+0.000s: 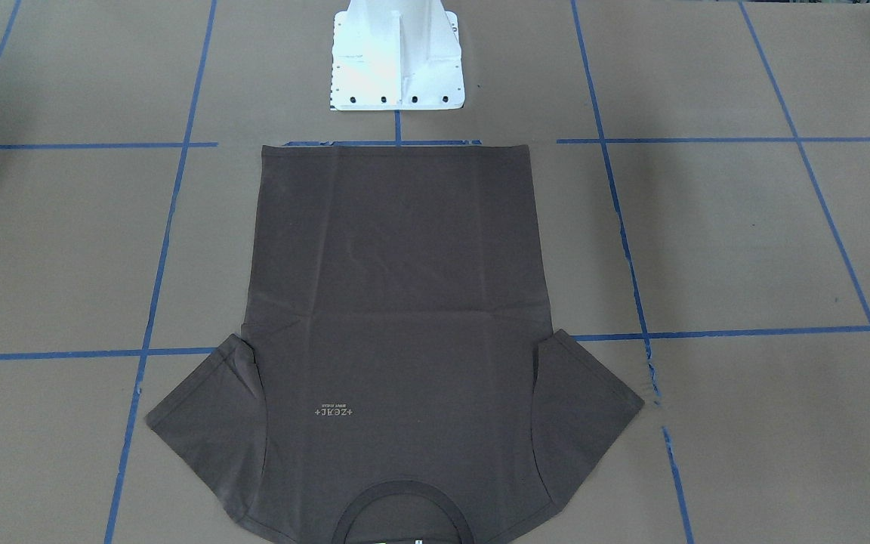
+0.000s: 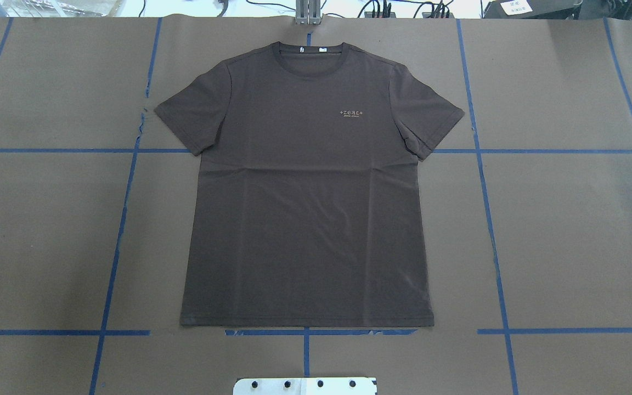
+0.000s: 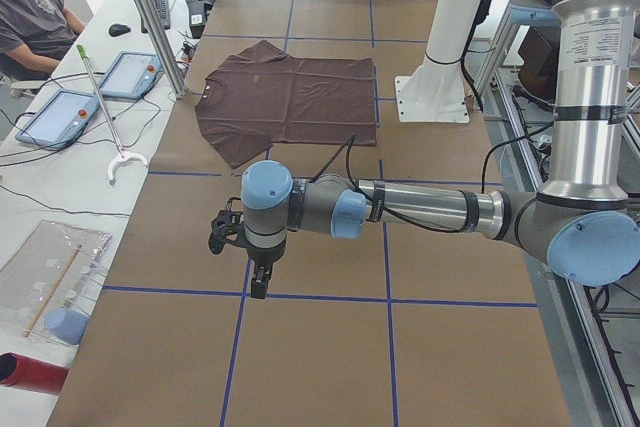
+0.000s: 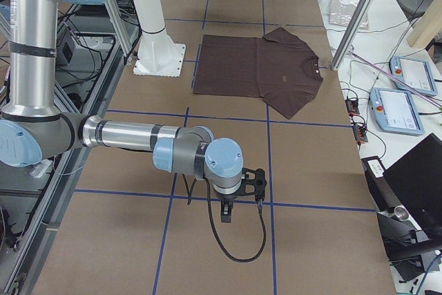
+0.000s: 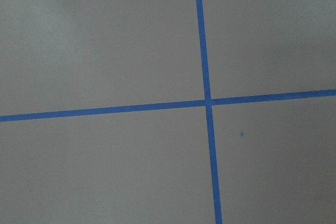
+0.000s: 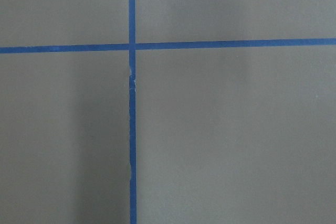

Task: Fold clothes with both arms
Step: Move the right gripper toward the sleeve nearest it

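Nearest in the left side view, the left arm (image 3: 420,209) stretches level from its elbow. Its wrist is bent so that the left gripper (image 3: 259,287) points straight down above the table (image 3: 320,367); I cannot tell whether it is spread or pressed together. In the right side view the right arm (image 4: 131,134) takes the same pose, with the right gripper (image 4: 225,216) hanging downward, and its state is just as unclear. Farther off, at about 12 o'clock from each gripper, the T-shirt (image 2: 305,208) lies flat and untouched. Seen from overhead, its collar (image 2: 308,52) is at 12 o'clock and its hem at 6, near the pedestal (image 2: 305,385).
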